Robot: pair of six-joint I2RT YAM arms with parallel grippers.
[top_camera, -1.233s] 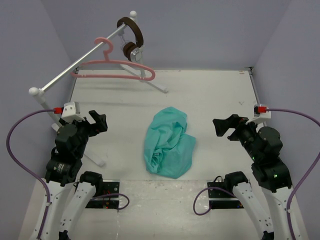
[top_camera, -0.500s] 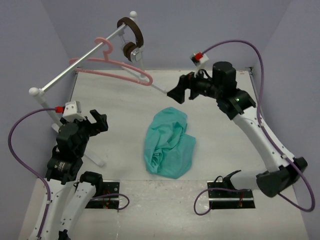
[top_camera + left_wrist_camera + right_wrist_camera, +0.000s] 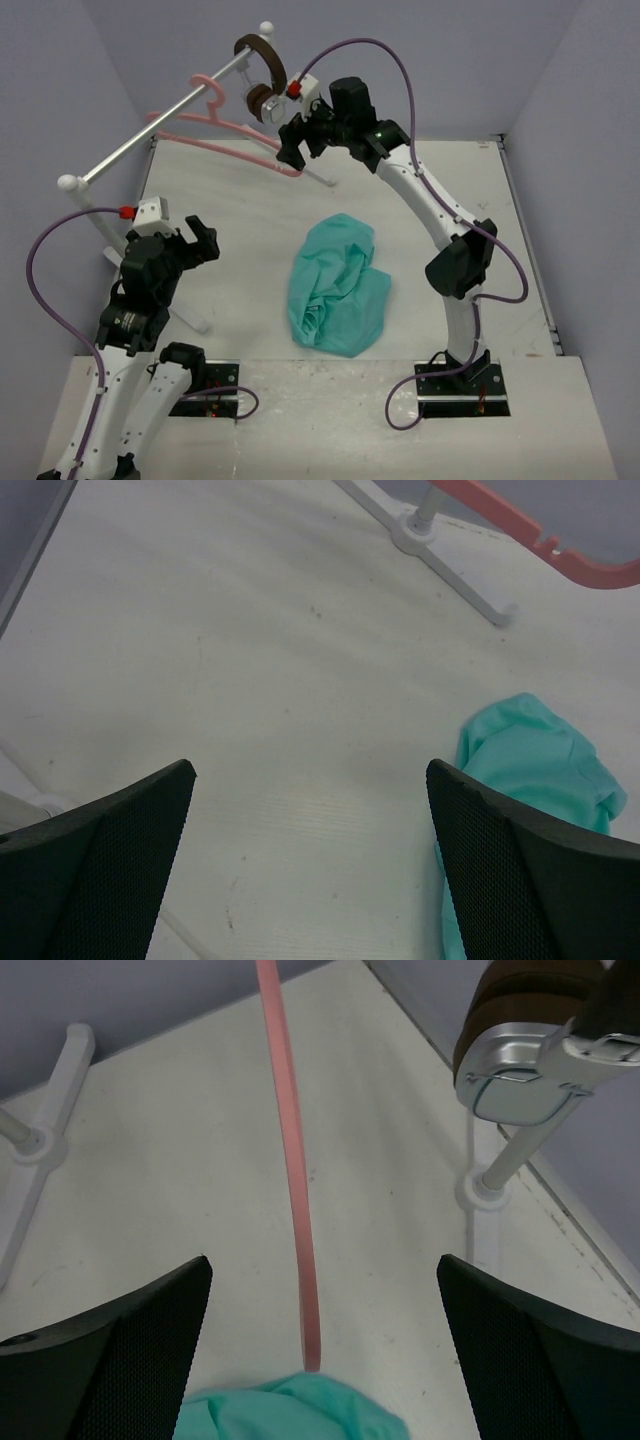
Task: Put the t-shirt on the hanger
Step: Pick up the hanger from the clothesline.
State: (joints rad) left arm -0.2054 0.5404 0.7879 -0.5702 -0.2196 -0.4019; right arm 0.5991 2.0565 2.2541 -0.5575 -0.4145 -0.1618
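Observation:
The teal-green t-shirt (image 3: 338,285) lies crumpled in the middle of the table, also low in the right wrist view (image 3: 290,1415) and at the right of the left wrist view (image 3: 540,765). The pink hanger (image 3: 225,130) hangs by its hook on the white rail. My right gripper (image 3: 290,148) is open, raised at the hanger's right end. The hanger's bar (image 3: 293,1160) runs between its spread fingers without touching them. My left gripper (image 3: 203,243) is open and empty at the left, well clear of the shirt; bare table shows between its fingers (image 3: 310,770).
The white rail stand (image 3: 150,135) crosses the far left, its foot (image 3: 318,176) near the right gripper. Brown headphones (image 3: 262,75) (image 3: 530,1045) hang on the rail's far end, close to the right gripper. Purple walls enclose the table.
The right arm has swung from the near right side up and across to the hanger's right end. The hanger has shifted slightly on the rail. The left arm barely moved.

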